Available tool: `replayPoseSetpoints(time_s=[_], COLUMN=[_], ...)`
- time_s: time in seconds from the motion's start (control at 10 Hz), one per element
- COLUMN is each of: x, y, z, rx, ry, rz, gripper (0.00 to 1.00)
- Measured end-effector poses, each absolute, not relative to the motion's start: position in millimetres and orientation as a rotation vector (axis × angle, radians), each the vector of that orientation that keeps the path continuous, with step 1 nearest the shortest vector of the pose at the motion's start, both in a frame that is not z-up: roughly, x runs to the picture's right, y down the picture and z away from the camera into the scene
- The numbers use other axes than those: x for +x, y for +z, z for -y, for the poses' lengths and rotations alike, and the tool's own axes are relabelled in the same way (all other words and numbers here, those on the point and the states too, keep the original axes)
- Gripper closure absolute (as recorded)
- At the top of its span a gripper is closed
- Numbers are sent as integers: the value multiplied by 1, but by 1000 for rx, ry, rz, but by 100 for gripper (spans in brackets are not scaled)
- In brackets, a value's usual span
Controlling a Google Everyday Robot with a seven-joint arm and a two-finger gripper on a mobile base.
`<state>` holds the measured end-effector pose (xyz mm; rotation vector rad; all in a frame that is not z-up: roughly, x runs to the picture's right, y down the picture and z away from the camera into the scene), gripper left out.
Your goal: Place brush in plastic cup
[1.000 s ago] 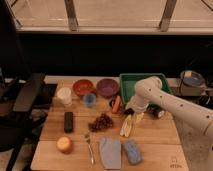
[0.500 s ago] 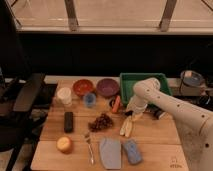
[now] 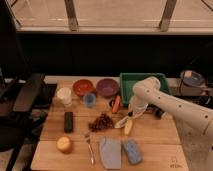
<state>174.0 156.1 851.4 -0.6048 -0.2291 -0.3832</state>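
Camera view (only one): 1 gripper (image 3: 133, 113) on white arm, low over wooden table (image 3: 155, 146), just above yellow banana (image 3: 125, 124). Spread or clamped: can't tell. Looks to carry something thin.

Small slim dark stick-like brush (image 3: 111, 103): apparently flat on table, touching or just beside orange carrot (image 3: 116, 104), on carrot's 9 o'clock side. Approx 10 o'clock from gripper, near. Long axis approx 12–6, slightly tilted like carrot; hard to fix.

Small light-blue round plastic cup (image 3: 89, 99): upright, 9 o'clock from brush, near but apart.

Judged: next move = keep carrying the thin thing.

Counts: brush 1, plastic cup 1, taller cream cup (image 3: 64, 95) 1, bowls 2 (red-orange (image 3: 83, 87), purple (image 3: 107, 86)), carrot 1, banana 1.
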Motion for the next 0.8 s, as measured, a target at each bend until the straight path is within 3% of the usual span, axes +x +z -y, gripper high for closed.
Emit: replayPoseSetpoints(time_s=[0.8], x=[181], y=[809], z=[-130], rx=[-500], ry=[-370], rz=[207], gripper=[100])
